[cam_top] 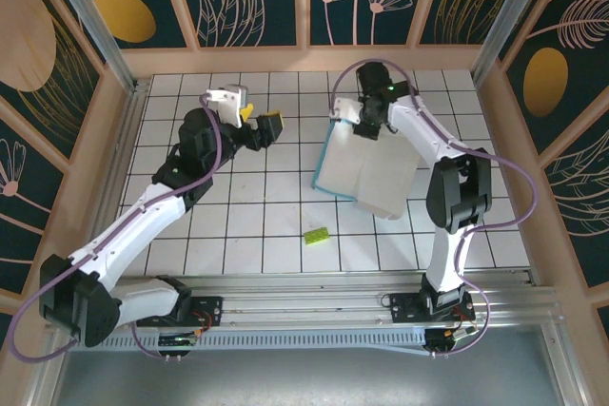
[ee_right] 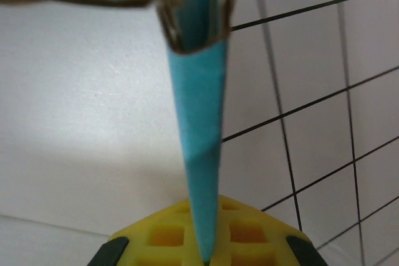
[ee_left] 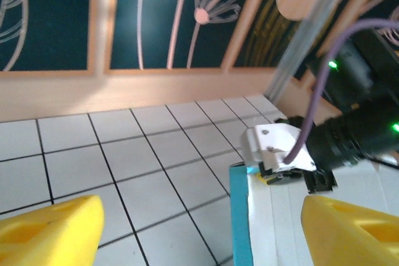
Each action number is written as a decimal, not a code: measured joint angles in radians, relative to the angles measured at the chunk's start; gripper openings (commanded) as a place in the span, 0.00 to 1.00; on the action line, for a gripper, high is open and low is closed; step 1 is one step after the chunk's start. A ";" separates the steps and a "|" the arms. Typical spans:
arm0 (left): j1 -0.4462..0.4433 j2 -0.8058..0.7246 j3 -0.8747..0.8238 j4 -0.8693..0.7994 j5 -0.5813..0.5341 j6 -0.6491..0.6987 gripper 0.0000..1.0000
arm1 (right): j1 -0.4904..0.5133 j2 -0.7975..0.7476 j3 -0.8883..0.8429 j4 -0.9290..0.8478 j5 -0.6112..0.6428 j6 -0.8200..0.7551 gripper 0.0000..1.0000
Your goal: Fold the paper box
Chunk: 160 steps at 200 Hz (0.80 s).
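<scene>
Reading left gripper (cam_top: 262,121) as released, empty, just left of box (cam_top: 376,178) lying right of centre on table (cam_top: 238,235), and right gripper (ee_right: 206,250) as clenched on its upturned teal edge flap. Expect light, thin, bendy card, easily creased: pinch flaps near folds. Can't make out far tabs under right arm (cam_top: 447,178), nor crease lines on pale face.

Pale paper box (cam_top: 376,173), teal side flap raised

One paper box (cam_top: 373,173), one small lime-green block (cam_top: 316,234), two grippers, left gripper (cam_top: 262,121) and right gripper (cam_top: 363,130)
</scene>
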 measured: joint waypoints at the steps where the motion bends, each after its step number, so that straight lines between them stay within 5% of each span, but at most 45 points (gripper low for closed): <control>1: 0.000 -0.002 -0.002 -0.002 0.003 0.003 0.84 | 0.002 0.000 0.000 -0.003 0.005 -0.003 0.00; 54: 0.000 -0.090 -0.078 -0.074 0.079 0.296 0.90 | 0.051 -0.002 -0.031 -0.105 0.235 -0.192 0.01; 93: 0.000 -0.093 -0.098 -0.082 0.078 0.348 0.90 | 0.105 0.022 -0.198 0.013 0.299 -0.311 0.03; 160: 0.000 -0.077 -0.150 -0.051 0.019 0.388 0.91 | 0.148 0.107 -0.230 0.258 0.286 -0.384 0.18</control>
